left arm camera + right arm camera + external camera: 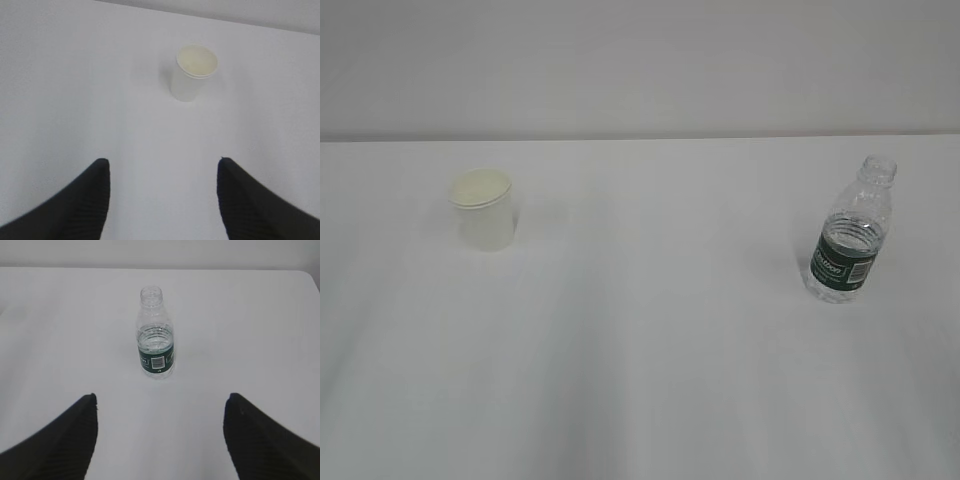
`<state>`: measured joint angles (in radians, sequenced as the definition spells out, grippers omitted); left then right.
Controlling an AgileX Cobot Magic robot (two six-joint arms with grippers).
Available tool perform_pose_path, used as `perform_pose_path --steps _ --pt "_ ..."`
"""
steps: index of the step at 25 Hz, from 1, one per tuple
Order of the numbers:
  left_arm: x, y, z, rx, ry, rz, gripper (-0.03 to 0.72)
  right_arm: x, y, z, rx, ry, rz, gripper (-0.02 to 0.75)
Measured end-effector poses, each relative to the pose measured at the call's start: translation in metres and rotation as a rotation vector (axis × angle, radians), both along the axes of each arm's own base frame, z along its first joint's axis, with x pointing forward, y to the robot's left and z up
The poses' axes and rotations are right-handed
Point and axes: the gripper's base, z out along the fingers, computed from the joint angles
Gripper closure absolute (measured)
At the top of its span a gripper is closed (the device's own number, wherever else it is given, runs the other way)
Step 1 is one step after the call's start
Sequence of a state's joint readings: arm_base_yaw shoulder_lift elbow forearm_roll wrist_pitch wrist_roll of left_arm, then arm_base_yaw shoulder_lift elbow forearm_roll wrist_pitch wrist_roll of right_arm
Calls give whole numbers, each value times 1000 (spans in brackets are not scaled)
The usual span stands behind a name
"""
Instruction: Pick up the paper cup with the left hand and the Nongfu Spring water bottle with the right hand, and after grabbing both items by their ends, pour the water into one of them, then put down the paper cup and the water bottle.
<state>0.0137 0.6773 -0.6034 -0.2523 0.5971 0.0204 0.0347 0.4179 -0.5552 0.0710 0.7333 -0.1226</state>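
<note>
Your left end effector [162, 200] and right end effector [160, 437] fill the lower frame, both spread and empty. The paper cup [195, 72] and Nongfu Spring water bottle [155, 335] stand upright on the worktop [650, 350], upper centre.

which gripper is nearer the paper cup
Left. The left gripper faces the paper cup, open and apart from it. The right gripper faces the bottle instead.

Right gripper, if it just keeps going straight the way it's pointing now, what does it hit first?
Most likely the Nongfu Spring water bottle. It stands upright on the white table, a little left of centre between the open fingers of the right gripper, with nothing in between. Depth is hard to judge.
</note>
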Motion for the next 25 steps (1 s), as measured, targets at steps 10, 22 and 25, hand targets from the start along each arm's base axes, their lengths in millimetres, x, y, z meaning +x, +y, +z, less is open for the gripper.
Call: perform_pose_path --steps 10,22,25 --pt "29 0 -11 5 24 -9 204 11 1 -12 20 -42 -3 150" --pt "55 1 -25 15 50 -1 204 50 8 -24 26 23 60 150" --pt "59 -2 -25 23 23 -17 204 58 10 -26 29 15 81 150"
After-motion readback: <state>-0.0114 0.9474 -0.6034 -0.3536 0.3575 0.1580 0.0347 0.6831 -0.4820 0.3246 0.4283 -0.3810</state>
